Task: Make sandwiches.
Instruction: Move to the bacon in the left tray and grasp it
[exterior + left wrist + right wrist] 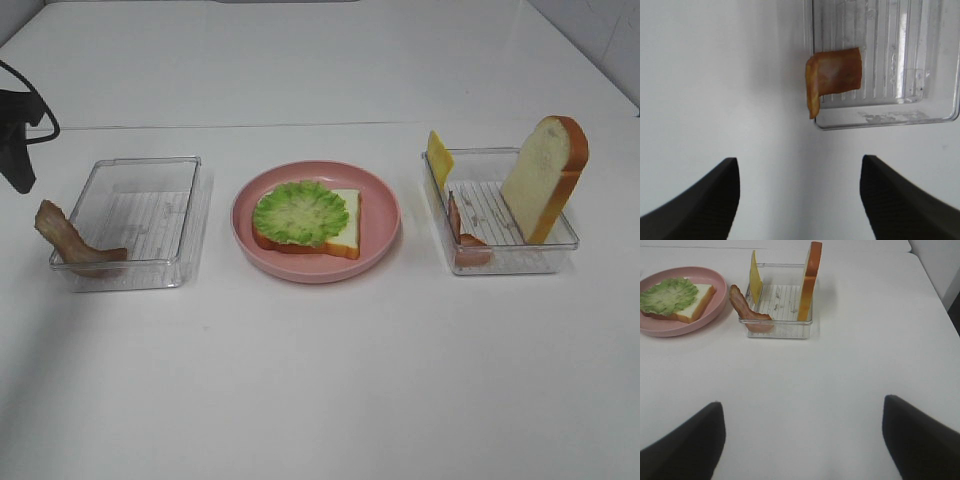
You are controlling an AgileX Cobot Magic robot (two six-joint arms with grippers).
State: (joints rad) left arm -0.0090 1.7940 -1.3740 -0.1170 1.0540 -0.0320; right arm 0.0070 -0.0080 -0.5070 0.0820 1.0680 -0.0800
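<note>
A bread slice (pixel 345 232) lies on the pink plate (pixel 385 205) with a green lettuce leaf (pixel 299 211) on top; both also show in the right wrist view (pixel 670 294). A second bread slice (pixel 545 175) stands upright in the right tray (pixel 565 240), with a yellow cheese slice (pixel 439 157) and a bacon strip (pixel 462 238). Another bacon strip (pixel 70 240) hangs over the left tray's (pixel 140 215) corner; it shows in the left wrist view (pixel 832 77). My left gripper (pixel 799 200) is open and empty, back from that tray. My right gripper (pixel 802 440) is open and empty, well short of the right tray (pixel 777 325).
The white table (pixel 320 380) runs wide in front of the plate and trays. A seam crosses the table behind them. Part of the left arm (pixel 18 135) shows at the far left edge.
</note>
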